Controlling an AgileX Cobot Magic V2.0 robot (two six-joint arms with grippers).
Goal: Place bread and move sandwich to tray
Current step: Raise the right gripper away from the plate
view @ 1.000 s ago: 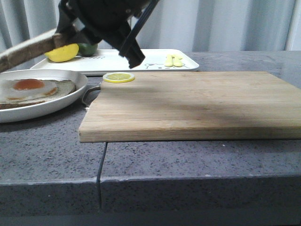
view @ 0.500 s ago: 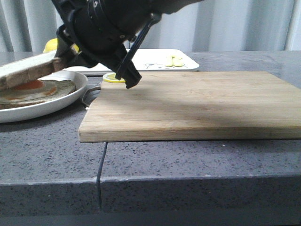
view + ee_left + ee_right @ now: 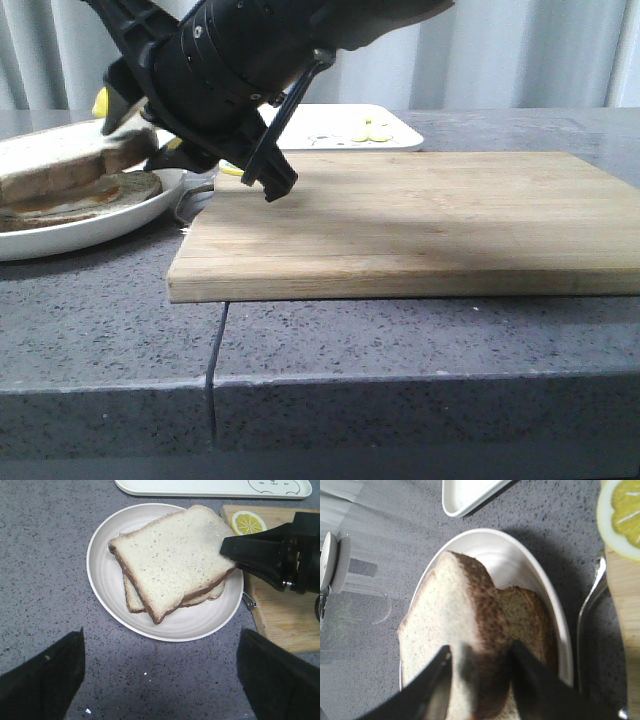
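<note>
The wooden cutting board (image 3: 420, 220) is occupying the right and centre of the tabletop (image 3: 120, 330), and the tray (image 3: 200, 487) is lying beyond it along the far edge, not yet carrying the sandwich. At the tabletop's left edge the plate (image 3: 102, 570) is bearing the sandwich (image 3: 131, 597). The right gripper (image 3: 477, 675) has lowered the bread (image 3: 172, 560) from above the plate until it is now resting on the egg-topped slice, covering the egg entirely. Its fingers are opening around the bread's crust edge. This suggests the placing step is nearly complete, with release under way. The left gripper (image 3: 160, 675) is hovering spread wide and holding nothing, near the plate. A lemon slice (image 3: 248, 522) is lying at the board's corner.
</note>
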